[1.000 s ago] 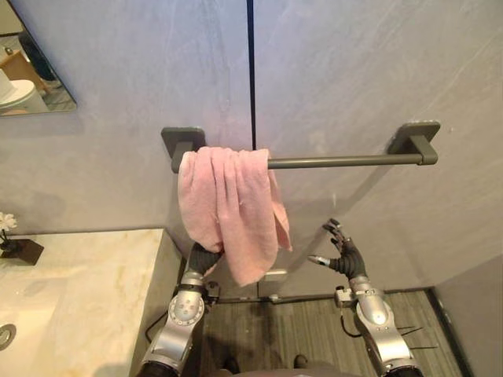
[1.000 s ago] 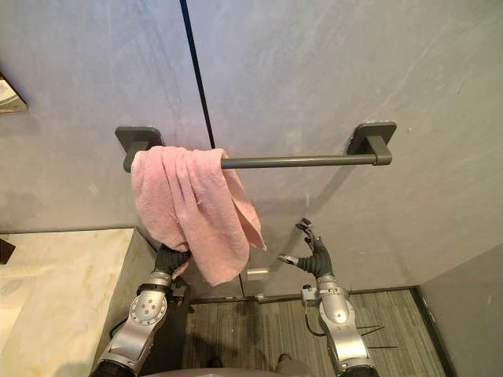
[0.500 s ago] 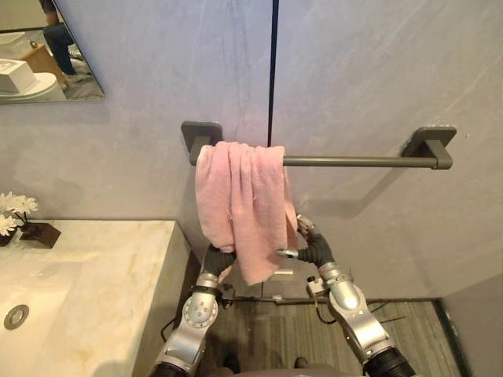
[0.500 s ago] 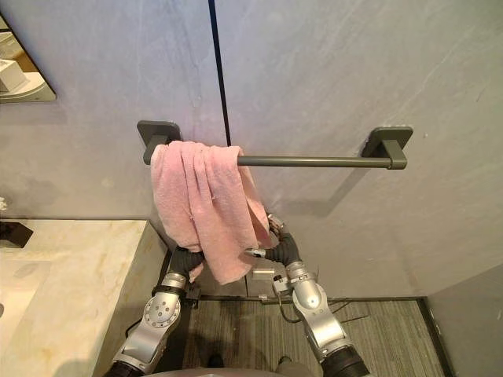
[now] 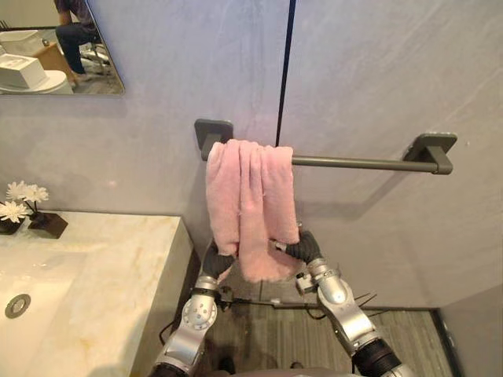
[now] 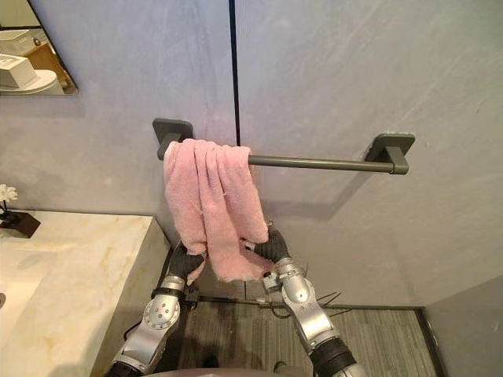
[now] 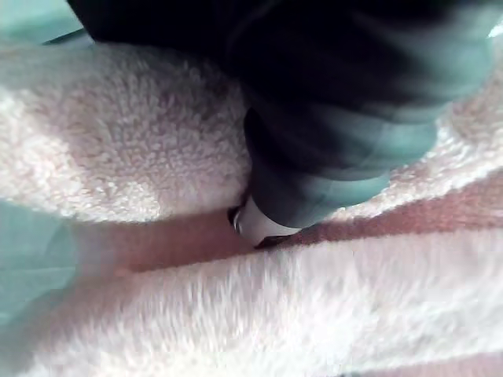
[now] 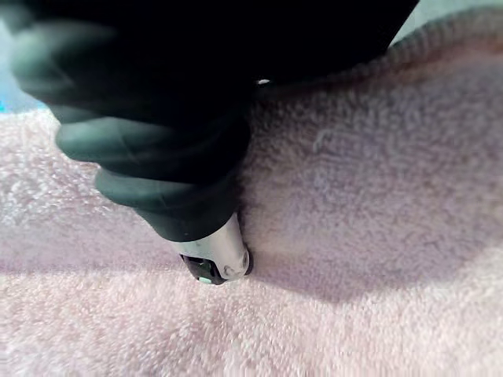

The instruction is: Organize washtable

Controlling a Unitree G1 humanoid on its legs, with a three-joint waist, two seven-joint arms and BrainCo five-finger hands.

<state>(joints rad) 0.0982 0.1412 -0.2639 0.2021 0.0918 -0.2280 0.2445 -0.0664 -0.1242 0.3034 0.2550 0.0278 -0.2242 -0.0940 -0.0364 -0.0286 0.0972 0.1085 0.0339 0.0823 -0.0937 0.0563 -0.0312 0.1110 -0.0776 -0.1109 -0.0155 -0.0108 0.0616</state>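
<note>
A pink towel [image 5: 250, 196] hangs bunched over the left end of a dark grey wall bar [image 5: 354, 162]. My left hand [image 5: 218, 261] is at the towel's lower left edge, fingers tucked into the cloth. In the left wrist view a fingertip [image 7: 255, 224] pinches into a fold of the towel [image 7: 118, 165]. My right hand [image 5: 302, 247] is at the towel's lower right corner, fingers hidden behind the cloth from above. In the right wrist view its fingertip [image 8: 214, 255] is curled into the towel [image 8: 354, 196].
A marble washtable [image 5: 102, 283] with a sink drain [image 5: 16, 305] stands at the left, its edge close to my left arm. White flowers in a dark pot [image 5: 23, 206] sit at its back. A mirror [image 5: 55, 47] hangs above. The bar's right part is bare.
My right hand has moved left from open air to the towel's lower right corner and curled onto it. The left hand has stayed on the towel. The camera has turned leftward.
</note>
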